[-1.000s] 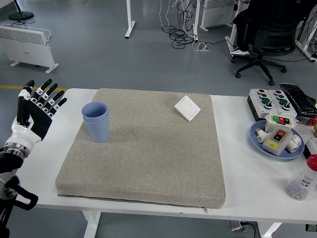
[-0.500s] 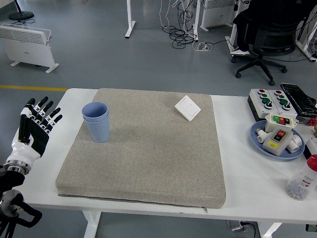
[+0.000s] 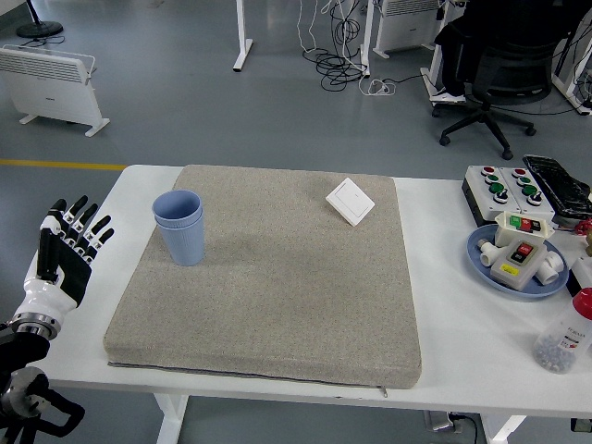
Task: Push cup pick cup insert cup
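Currently the left hand [image 3: 63, 257] sits at the left edge of the white counter [image 3: 462, 314], fingers spread wide and pointing up, holding nothing, well apart from the cups. Right hand isn't visible. The blue cup [image 3: 179, 227] stands upright on the grey mat [image 3: 277, 277], near its far-left corner; it looks like two cups nested, one rim just above the other. A white wall switch plate [image 3: 351, 202] lies flat near the mat's far edge, right of centre, well apart from the cup.

Right side of the counter: a white button box [image 3: 504, 190] with red and green buttons, a black device [image 3: 557, 185] just beside it at the far right. Nearer, a blue plate [image 3: 481, 254] carries small white switch units with red and green buttons; one has a yellow label, text too small to read. A clear bottle [image 3: 564, 338] with a red cap and dark contents stands near the right edge; its label is unreadable. No legible brands anywhere.
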